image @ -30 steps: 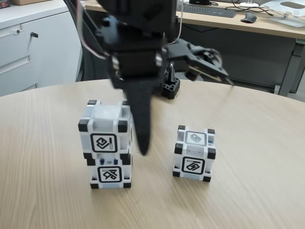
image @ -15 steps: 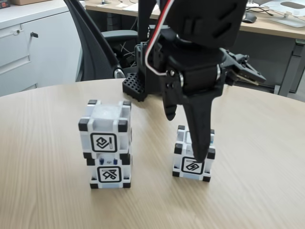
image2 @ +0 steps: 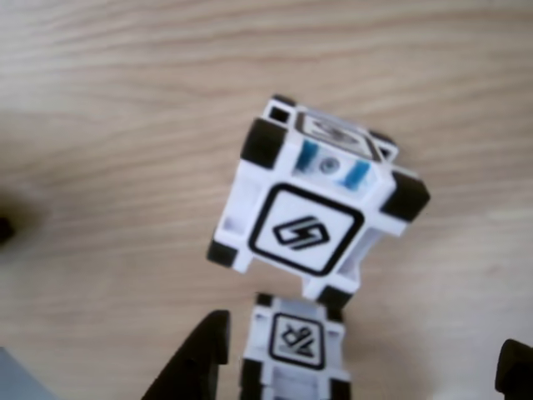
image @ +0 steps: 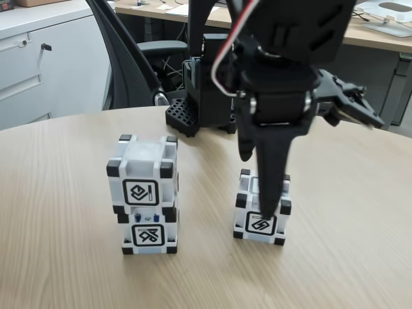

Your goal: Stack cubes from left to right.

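Our gripper (image: 256, 185) hangs parted over the lone cube (image: 261, 214) on the round wooden table (image: 347, 212).

In the fixed view we see one long black finger (image: 270, 177) reaching down the cube's front face, a shorter one behind it, neither gripping anything. This single cube sits toward the table's right side. Well apart to its left, two more cubes stand stacked, the upper cube (image: 143, 174) resting squarely on the lower cube (image: 149, 235). In the other view we look down on the lone cube (image2: 312, 208), with the stack's top face (image2: 294, 340) at the picture's bottom edge.
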Available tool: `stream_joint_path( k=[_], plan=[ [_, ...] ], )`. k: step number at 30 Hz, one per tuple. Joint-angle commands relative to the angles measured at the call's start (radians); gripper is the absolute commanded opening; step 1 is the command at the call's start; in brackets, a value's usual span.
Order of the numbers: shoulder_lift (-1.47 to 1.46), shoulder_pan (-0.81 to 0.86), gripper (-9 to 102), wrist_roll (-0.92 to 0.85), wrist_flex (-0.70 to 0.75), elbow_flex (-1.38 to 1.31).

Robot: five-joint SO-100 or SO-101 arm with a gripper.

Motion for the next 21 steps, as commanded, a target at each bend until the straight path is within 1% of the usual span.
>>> stream_joint_path(
  k=[1,6,12,17,21],
  plan=[
    [0.003,-0.005,34,0.048,-0.002,-0.006],
    [0.003,-0.049,34,0.075,-0.003,-0.006],
    [0.003,-0.055,34,0.074,-0.003,-0.006],
    [0.015,-0.126,34,0.086,-0.003,-0.005],
    [0.021,-0.135,33,0.101,-0.003,-0.005]
  ],
)
